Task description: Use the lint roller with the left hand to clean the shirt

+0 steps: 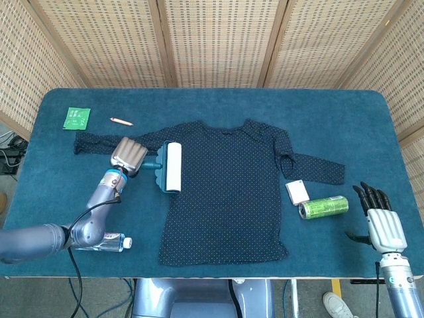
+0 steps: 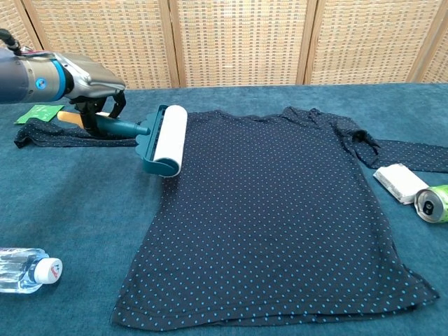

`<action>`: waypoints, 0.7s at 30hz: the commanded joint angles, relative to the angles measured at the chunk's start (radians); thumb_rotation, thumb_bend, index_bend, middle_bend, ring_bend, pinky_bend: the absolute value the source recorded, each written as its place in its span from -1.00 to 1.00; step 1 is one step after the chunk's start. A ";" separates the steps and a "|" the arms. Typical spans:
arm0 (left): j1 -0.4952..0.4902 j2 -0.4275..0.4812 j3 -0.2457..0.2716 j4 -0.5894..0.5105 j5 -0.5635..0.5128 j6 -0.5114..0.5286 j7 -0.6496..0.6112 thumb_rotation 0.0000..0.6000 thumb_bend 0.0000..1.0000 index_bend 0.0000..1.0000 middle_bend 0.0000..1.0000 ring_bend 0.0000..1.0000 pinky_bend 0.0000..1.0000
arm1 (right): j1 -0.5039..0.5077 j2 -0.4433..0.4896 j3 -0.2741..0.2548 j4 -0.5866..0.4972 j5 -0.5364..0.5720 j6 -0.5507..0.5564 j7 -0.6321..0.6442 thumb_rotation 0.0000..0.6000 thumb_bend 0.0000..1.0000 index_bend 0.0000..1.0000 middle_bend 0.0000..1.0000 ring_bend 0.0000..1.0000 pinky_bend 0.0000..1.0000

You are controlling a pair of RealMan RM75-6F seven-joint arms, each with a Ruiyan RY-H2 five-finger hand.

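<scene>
A dark navy dotted shirt point(image 1: 225, 189) point(image 2: 273, 210) lies flat in the middle of the blue table, sleeves spread to both sides. My left hand point(image 1: 128, 156) point(image 2: 94, 91) grips the teal handle of the lint roller point(image 1: 169, 167) point(image 2: 164, 140). Its white roll sits over the shirt's left edge, near the shoulder. My right hand point(image 1: 380, 222) hovers over the table's front right corner with fingers straight and apart, holding nothing; the chest view does not show it.
A water bottle point(image 1: 109, 240) point(image 2: 24, 269) lies near the front left. A green can point(image 1: 323, 207) point(image 2: 432, 203) and a white block point(image 1: 297, 192) point(image 2: 397, 182) sit right of the shirt. A green packet point(image 1: 77, 118) and a pencil point(image 1: 121, 121) lie at the back left.
</scene>
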 commanded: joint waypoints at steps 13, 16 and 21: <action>-0.199 -0.094 0.069 0.065 -0.270 -0.031 0.168 1.00 1.00 0.79 0.72 0.35 0.12 | 0.014 -0.009 -0.001 0.035 0.017 -0.046 0.030 1.00 -0.89 -1.00 -1.00 -1.00 -1.00; -0.226 -0.108 0.085 0.071 -0.300 -0.028 0.195 1.00 1.00 0.81 0.72 0.35 0.12 | 0.016 -0.011 0.001 0.040 0.021 -0.050 0.038 1.00 -0.89 -1.00 -1.00 -1.00 -1.00; -0.258 -0.133 0.114 0.077 -0.346 -0.021 0.233 1.00 1.00 0.81 0.72 0.35 0.12 | 0.016 -0.010 0.002 0.045 0.024 -0.054 0.050 1.00 -0.89 -1.00 -1.00 -1.00 -1.00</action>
